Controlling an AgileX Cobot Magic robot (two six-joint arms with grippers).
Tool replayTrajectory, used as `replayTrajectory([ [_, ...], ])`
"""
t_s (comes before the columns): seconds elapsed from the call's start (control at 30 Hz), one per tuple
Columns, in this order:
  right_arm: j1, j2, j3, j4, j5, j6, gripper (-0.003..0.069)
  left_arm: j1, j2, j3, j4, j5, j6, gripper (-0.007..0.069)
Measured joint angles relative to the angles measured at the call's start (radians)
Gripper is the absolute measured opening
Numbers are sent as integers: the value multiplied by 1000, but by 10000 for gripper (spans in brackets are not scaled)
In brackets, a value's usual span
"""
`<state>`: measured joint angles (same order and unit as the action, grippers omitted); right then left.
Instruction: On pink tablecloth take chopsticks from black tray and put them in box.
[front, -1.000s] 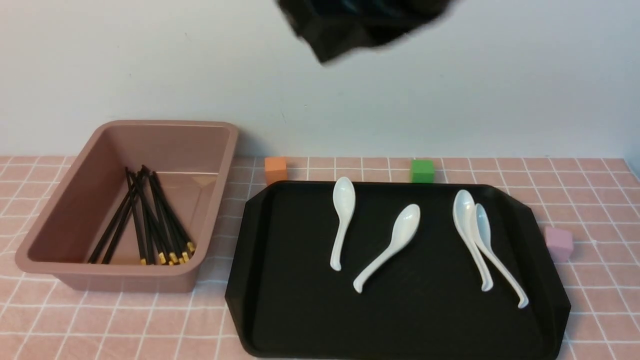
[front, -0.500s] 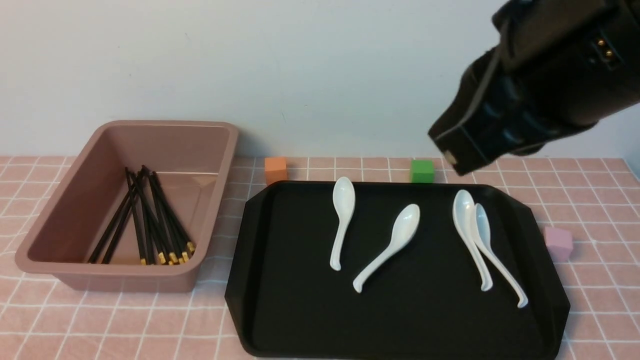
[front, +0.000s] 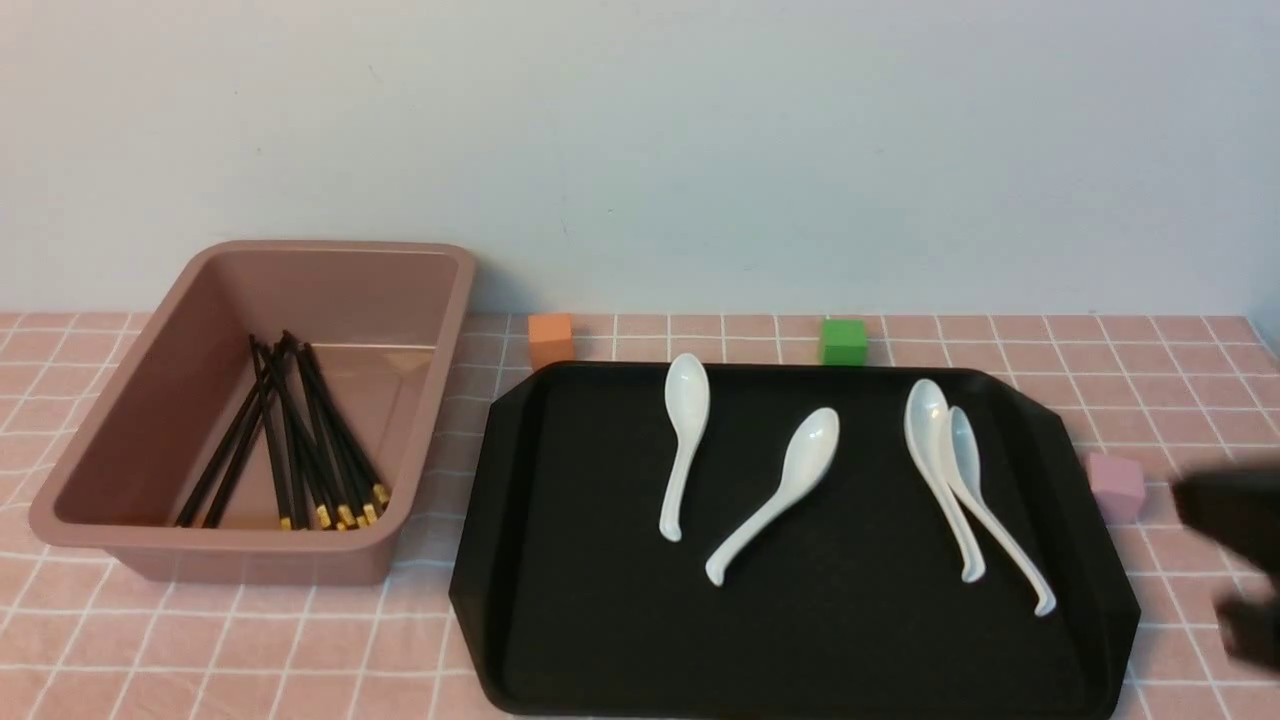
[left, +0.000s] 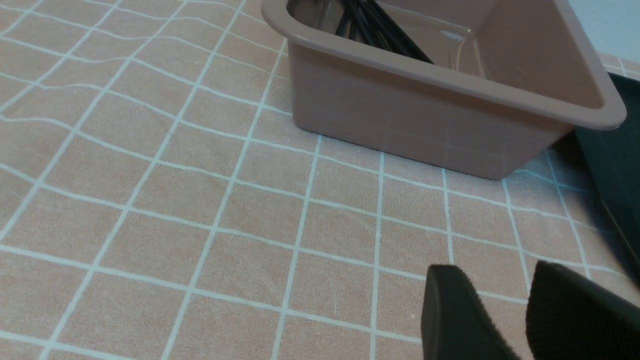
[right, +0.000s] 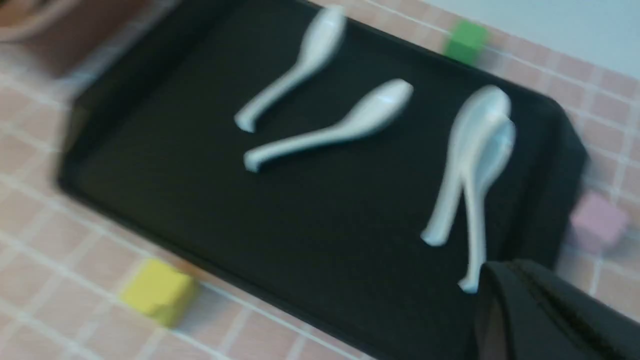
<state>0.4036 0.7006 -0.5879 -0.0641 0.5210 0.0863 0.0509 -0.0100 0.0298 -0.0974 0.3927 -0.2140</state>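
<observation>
chopsticks (front: 300, 450) in box (front: 130, 420), left of tray (front: 560, 600)

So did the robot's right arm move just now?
Yes. The right arm dropped from high in front of the wall, above the green cube, to low at the right edge, beside the pink cube.

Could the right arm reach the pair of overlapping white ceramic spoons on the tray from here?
Probably yes. The right gripper sits shut just beyond the flat black plastic tray's right rim, and nothing stands between it and the two overlapping white ceramic spoons.
</observation>
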Motion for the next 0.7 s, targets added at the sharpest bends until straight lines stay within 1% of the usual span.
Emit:
replayTrajectory([
  [0.07, -80, -133, 186, 0, -105, 0, -13, 0, 0, 0, 0, 0, 0, 239],
  [0.13, -140, -257, 338, 0, -170, 0, -13, 0, 0, 0, 0, 0, 0, 239],
  [0.17, -163, -322, 401, 0, -199, 0, -13, 0, 0, 0, 0, 0, 0, 239],
  [0.2, -167, -334, 401, 0, -204, 0, -13, 0, 0, 0, 0, 0, 0, 239],
  [0.27, -207, -475, 528, 1, -246, 0, -13, 0, 0, 0, 0, 0, 0, 239],
  [0.33, -227, -546, 588, 1, -251, 0, -13, 0, 0, 0, 0, 0, 0, 239],
  [0.47, -245, -689, 612, 1, -180, 0, -13, 0, 0, 0, 0, 0, 0, 239],
  [0.7, -245, -710, 604, -11, -134, -3, -12, 0, 0, 0, 0, 0, 0, 239],
])
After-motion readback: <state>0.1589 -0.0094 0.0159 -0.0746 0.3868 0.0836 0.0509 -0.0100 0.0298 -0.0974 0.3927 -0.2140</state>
